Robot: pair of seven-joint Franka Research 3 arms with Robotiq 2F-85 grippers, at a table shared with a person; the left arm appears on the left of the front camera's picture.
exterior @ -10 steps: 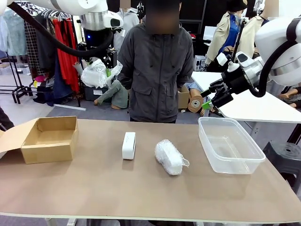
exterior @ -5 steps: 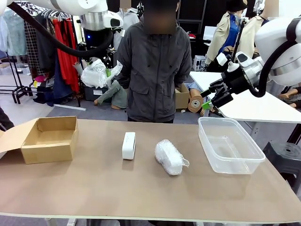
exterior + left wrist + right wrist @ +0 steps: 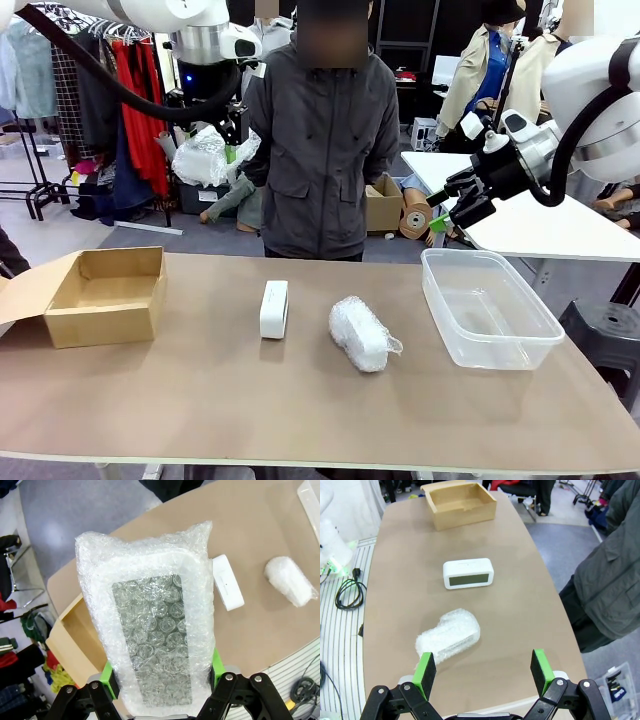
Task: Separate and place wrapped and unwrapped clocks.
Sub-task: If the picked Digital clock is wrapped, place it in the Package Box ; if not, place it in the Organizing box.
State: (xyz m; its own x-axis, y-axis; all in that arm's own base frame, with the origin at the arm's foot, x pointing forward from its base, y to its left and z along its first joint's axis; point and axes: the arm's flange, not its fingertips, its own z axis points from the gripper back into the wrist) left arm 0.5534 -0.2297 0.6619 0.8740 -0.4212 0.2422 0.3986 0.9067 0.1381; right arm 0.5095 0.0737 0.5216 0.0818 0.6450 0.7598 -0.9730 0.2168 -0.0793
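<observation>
Bubble wrap bulges between my left gripper's (image 3: 161, 670) green pads (image 3: 107, 674). I am clamped on one wrapped clock (image 3: 155, 625), gripping its lower end from both sides. The bundle stands up out of my fingers, and a pale rounded frame with a dark face shows through the wrap. I hold it high in the air at the far left, above the table (image 3: 300, 410), close beside the person (image 3: 330, 150) standing at the far edge.

My right gripper (image 3: 483, 672) is released, its jaws spread wide. It hangs in the air at the far right, above the far end of the clear plastic tub (image 3: 445, 300).

On the brown tabletop, the second wrapped clock (image 3: 360, 333) lies near the middle, a lumpy oblong bundle just left of the tub. The bare white clock (image 3: 274, 308) stands to its left, near it but not touching. A cardboard box (image 3: 105, 295) sits at the left end with a flap folded outward, well apart from both clocks.
</observation>
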